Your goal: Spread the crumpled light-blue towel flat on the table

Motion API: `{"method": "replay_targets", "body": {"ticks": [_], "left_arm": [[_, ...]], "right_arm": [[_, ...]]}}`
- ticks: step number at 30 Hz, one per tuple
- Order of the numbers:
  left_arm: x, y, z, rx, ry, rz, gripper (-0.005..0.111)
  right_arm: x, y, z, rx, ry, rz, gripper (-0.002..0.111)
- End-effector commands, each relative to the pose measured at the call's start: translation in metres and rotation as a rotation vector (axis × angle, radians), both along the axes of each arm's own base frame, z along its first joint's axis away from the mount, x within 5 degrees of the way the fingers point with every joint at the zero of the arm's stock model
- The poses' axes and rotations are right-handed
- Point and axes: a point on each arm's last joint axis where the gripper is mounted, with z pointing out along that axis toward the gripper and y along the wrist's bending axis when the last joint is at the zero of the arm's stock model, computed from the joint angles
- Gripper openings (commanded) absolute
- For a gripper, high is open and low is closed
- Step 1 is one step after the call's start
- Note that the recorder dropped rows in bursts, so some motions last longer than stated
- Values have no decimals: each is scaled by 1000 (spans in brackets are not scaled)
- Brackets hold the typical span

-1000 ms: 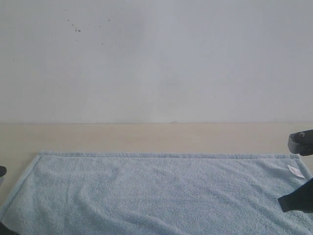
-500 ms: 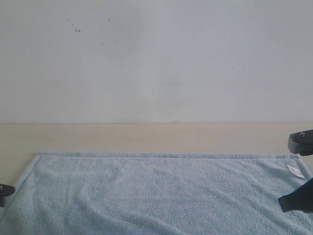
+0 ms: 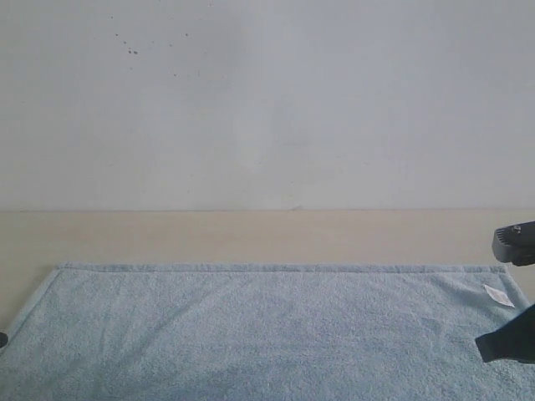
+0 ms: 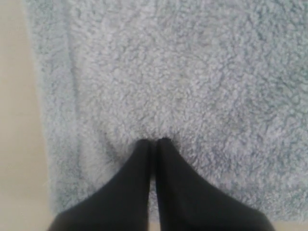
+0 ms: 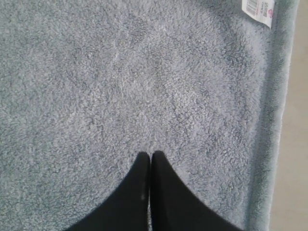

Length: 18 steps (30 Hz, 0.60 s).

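Observation:
The light-blue towel [image 3: 267, 334] lies spread out and nearly smooth on the beige table [image 3: 251, 234], its far hem straight. A small white tag [image 3: 497, 294] sits near its far right corner. My left gripper [image 4: 154, 140] is shut, its tips pinching into the pile close to the towel's left hem, where the cloth [image 4: 192, 72] puckers a little. Only a dark sliver of the left gripper [image 3: 2, 339] shows in the exterior view. My right gripper [image 5: 150, 153] is shut and empty above the towel [image 5: 120, 72] near the right hem, short of the tag [image 5: 259, 8]. The right gripper [image 3: 481, 344] also shows in the exterior view.
A white speckled wall [image 3: 267, 100] rises behind the table. A bare beige strip runs between wall and towel. A dark part of the right arm [image 3: 514, 244] hangs at the right edge. Table surface [image 4: 14, 120] shows beside the left hem, and table [image 5: 296, 144] beside the right hem.
The towel's left edge has been drawn further left and its wrinkles have flattened out. The left gripper shifted at the left edge; the right gripper stayed put.

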Motion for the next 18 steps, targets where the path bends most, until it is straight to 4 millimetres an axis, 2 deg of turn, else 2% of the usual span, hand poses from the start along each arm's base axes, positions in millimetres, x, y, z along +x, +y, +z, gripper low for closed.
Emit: {"method": "replay_targets", "body": {"ticks": [1,5,8,14,18], "left_arm": [[-11,4,-5,40,63,44,4],[-11,3,-5,23,36,66,4],[-5,-1,5,-23,-68,63,4],[3,-5,53,-88,-360,14,4],[2,-5,81,-109,-489,10,4]], "right_arm": [[1,0,4,2,-15,1,0],[1,0,4,2,-19,1,0],[1,0,4,4,-19,-1,0],[1,0,4,5,-24,-3,0],[2,1,6,19,-44,-8,0]]}}
